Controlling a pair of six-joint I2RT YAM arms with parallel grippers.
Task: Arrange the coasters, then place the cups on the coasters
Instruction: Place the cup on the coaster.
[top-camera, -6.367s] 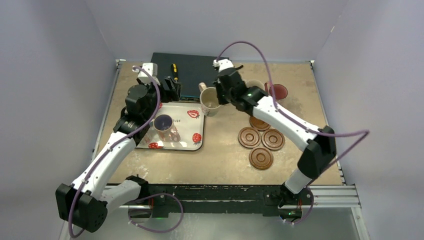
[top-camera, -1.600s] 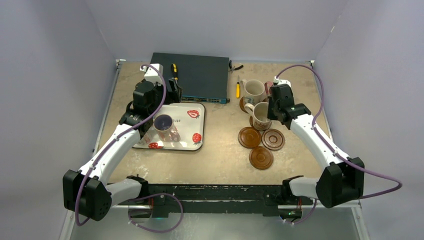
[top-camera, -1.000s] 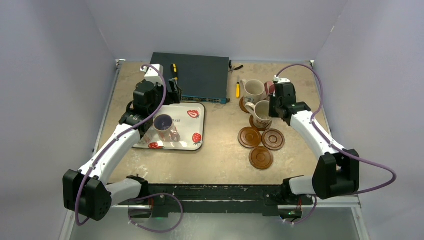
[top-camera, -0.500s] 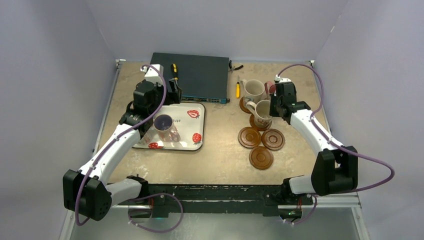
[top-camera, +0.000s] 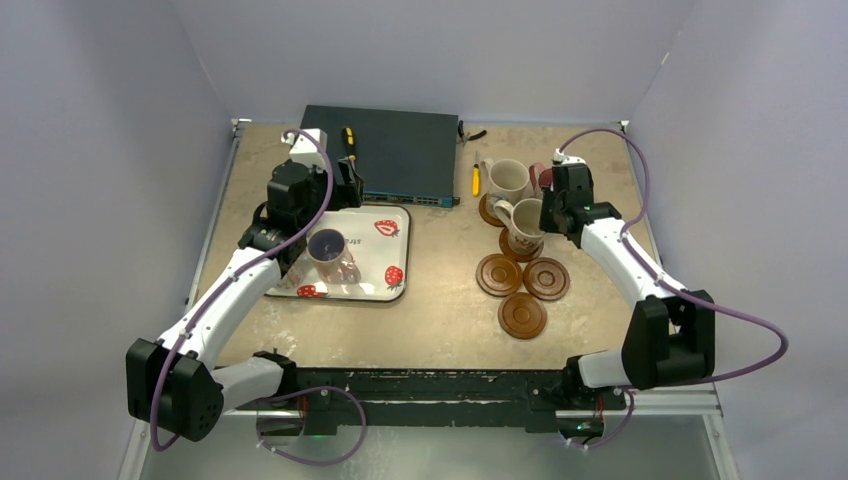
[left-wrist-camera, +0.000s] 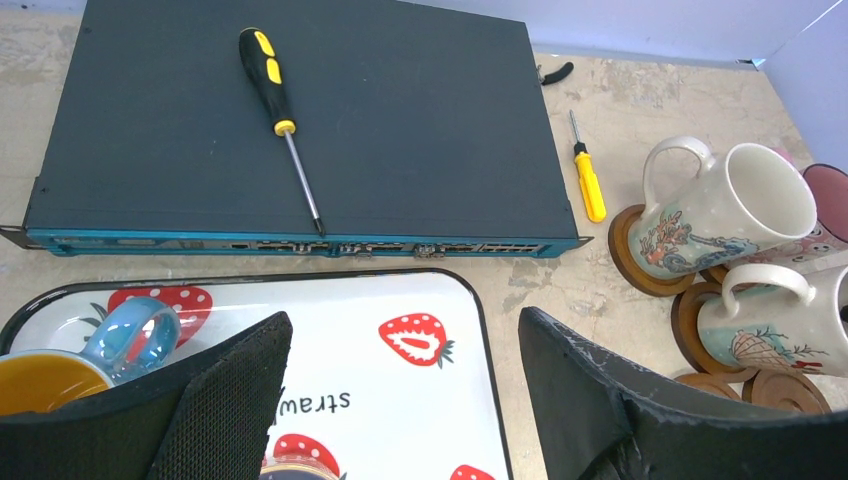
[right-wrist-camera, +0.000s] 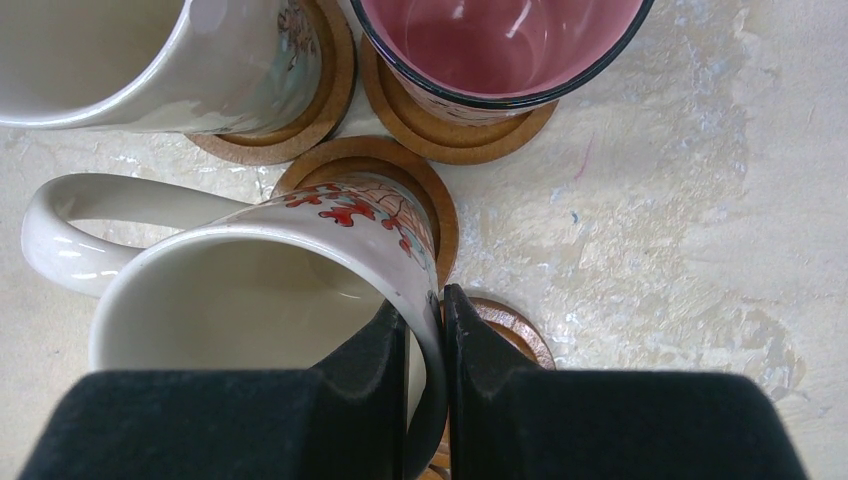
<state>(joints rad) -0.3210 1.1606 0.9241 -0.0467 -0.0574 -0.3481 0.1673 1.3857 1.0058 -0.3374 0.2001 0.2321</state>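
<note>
Over the tray (left-wrist-camera: 340, 300) on the left, your L gripper (left-wrist-camera: 405, 320) has no part in this step. Its jaws are spread wide with nothing in them. Hold it off till R is clear, then go for the blue mug w/ orange inside (left-wrist-camera: 45, 380) or the purple-inside mug (top-camera: 328, 250), both on the tray.

On the R side, your R gripper (right-wrist-camera: 428, 312) is pinched on the rim of a cream mug (right-wrist-camera: 250, 300), one finger inside the wall and one outside. The mug is over a coaster (right-wrist-camera: 435, 200), handle pointing left. Can't tell if the base is fully seated. Ease it straight down, check it's centred in the ring, then let go and lift vertically. Watch the neighbours: the other cream mug (right-wrist-camera: 130, 50) and the red-pink mug (right-wrist-camera: 500, 40) sit close by on their own coasters, so no sideways drift.

Pose: L arm reaches fwd, wrist high over the tray's far edge, facing the dark box (left-wrist-camera: 300, 110). R arm is stretched toward the far R corner, wrist angled down at the rim. Three bare coasters (top-camera: 522, 314) lie nearer you.
</note>
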